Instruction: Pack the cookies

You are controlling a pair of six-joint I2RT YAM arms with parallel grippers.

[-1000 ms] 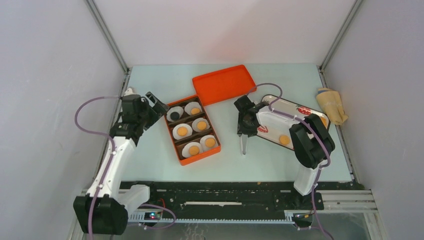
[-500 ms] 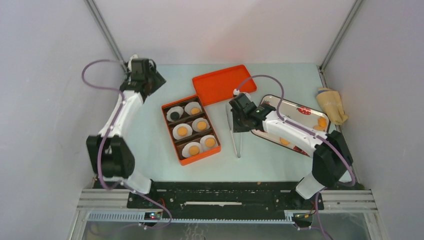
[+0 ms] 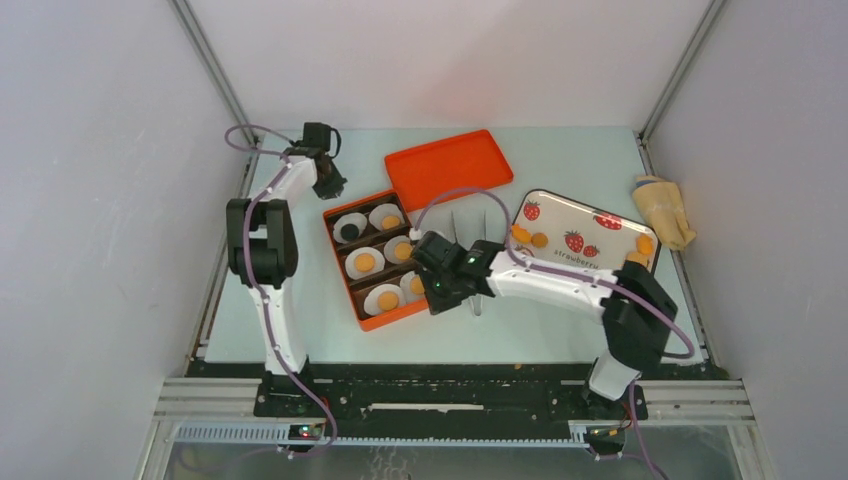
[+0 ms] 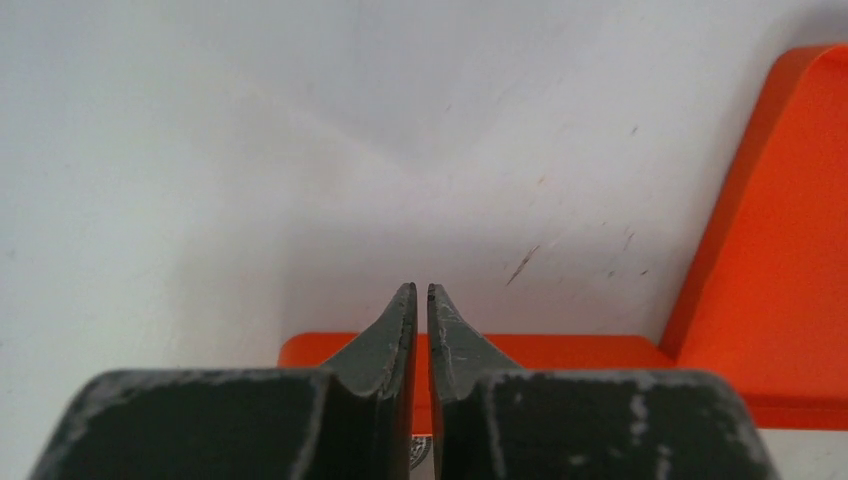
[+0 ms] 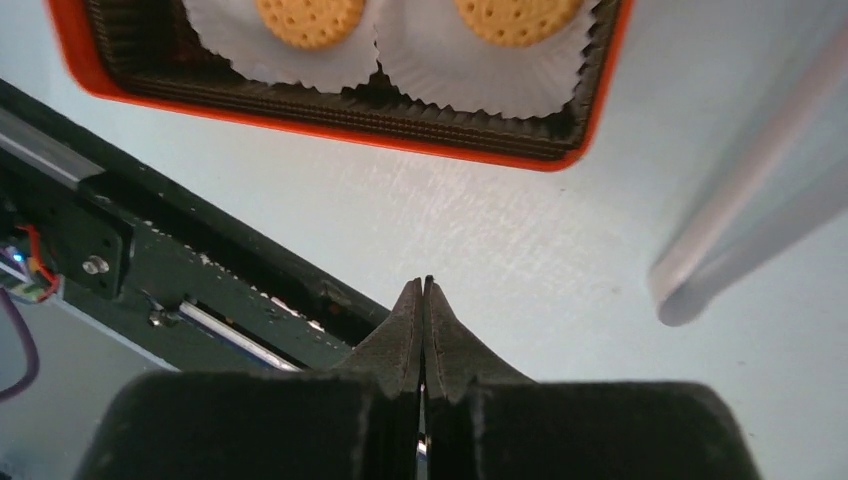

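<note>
Evidently counted six cookies [image 3: 365, 262] seated in paper cups [image 3: 372, 303] inside the orange box [image 3: 398, 318], with several more loose on the strawberry tray [image 3: 560, 212]. Found right gripper [image 5: 424, 290] clenched on nothing beside the box's near end; left gripper [image 4: 421, 292] all but closed, empty, near its far corner. Judged them light, stiff, crumbly: best pinched gently across the rim, edge to edge.

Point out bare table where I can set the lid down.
Free: the far strip behind the strawberry tray, right of the lid; and the near strip in front of the orange box. Crowded: between box and tray, where tongs and the right tool sit.
</note>
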